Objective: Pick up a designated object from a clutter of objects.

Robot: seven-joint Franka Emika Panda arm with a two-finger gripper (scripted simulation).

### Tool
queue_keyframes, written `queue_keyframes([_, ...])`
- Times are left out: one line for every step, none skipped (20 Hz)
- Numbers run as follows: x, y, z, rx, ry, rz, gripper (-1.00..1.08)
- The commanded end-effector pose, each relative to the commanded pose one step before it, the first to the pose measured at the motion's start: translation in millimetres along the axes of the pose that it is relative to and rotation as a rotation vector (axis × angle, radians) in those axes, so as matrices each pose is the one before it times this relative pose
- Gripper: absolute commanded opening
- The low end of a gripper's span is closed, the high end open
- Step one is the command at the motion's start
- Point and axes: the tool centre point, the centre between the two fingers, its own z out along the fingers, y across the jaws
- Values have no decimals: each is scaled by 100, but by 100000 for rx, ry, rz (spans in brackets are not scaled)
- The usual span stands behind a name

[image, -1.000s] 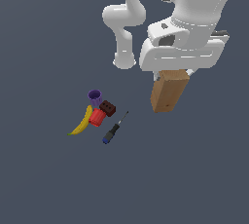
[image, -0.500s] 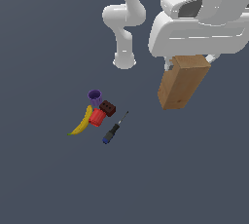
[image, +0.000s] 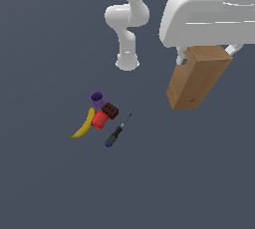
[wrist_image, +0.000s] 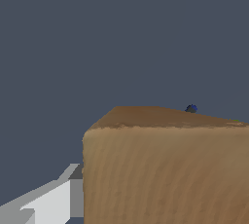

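1. Wooden block (image: pixel 195 77) in the upper right of the exterior view, hanging just beneath the big white hand of the arm (image: pixel 211 19); well clear of the floor, to judge by how large it looms against the small items.
2. Long axis tilted, upper end toward the frame's right under the hand, lower end slanting toward the lower left.
3. Gripper (image: pixel 205 50) mostly hidden by the hand's housing; only a sliver of finger showing at the block's upper corners. Judged clamped on the block's upper end, since nothing else bears it.
4. Rest of the clutter well apart, left of centre: purple cup (image: pixel 97 99), red cup (image: pixel 99 119), dark red studded brick (image: pixel 110 110), yellow banana (image: pixel 83 126), screwdriver (image: pixel 117 132) lying slantwise just beside the brick.
5. Wrist view: block (wrist_image: pixel 165 169) filling the lower right, grain running along its near face, far end face tipping away. Pale grey finger (wrist_image: pixel 48 201) pressed against its flank at lower left; other finger not visible.
6. Tiny blue-dark speck (wrist_image: pixel 191 108) peeking over the block's far edge, probably the screwdriver's handle.
7. Block directly below the pincer, along its axis; pick looks essentially done, only holding steady or lifting further left.
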Motion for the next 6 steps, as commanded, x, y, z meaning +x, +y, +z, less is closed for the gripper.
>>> queue_keyframes([238,-79,-949,121,976,6,-100])
queue_keyframes([56,-17,-102,0,0,0,-100])
queue_keyframes([43,-13,-79,0,0,0,-100])
queue_keyframes([31,-9,-56,0,0,0,-100])
queue_keyframes([18,-6,-33,0,0,0,-100])
queue_keyframes([6,-2,-11,0,0,0,-100])
